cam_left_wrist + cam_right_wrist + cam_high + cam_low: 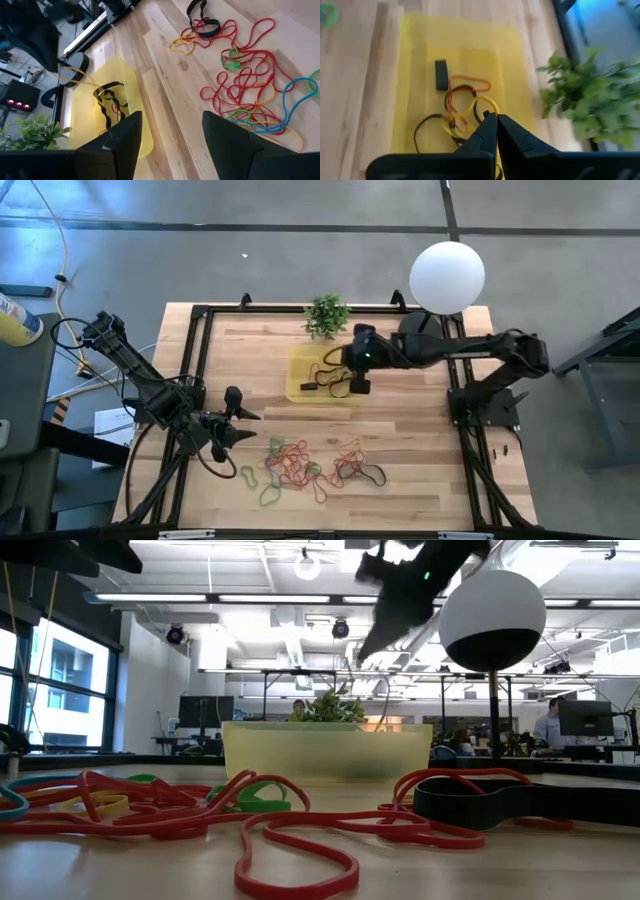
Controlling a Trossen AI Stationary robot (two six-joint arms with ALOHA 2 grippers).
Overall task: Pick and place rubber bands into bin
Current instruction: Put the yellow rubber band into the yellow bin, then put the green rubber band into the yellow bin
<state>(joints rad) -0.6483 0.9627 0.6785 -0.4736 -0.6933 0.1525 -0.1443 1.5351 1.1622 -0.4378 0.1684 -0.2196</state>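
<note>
The rubber bands (305,465) lie in a loose red, orange, green and black tangle on the table's near middle, which is also seen in the low view (200,805) and in the left wrist view (245,85). The yellow bin (300,390) sits at the far middle with a few bands (462,97) inside. My right gripper (358,385) hovers over the bin, shut on a yellow band. My left gripper (250,428) is open, raised at the table's left, between the bin and the pile, touching nothing. My right gripper (494,117) pinches a yellow rubber band's loop (482,100) at its fingertips, coming from above and pointing down into the bin (415,60). The band hangs slack below the fingers. Whether its lower end lies on the bin floor, I cannot tell.
A small green potted plant (327,315) stands just behind the bin. A white globe lamp (447,275) rises at the far right, over the right arm. Black frame rails (195,360) run along the table's left and right sides. A small black block (441,74) lies in the bin.
</note>
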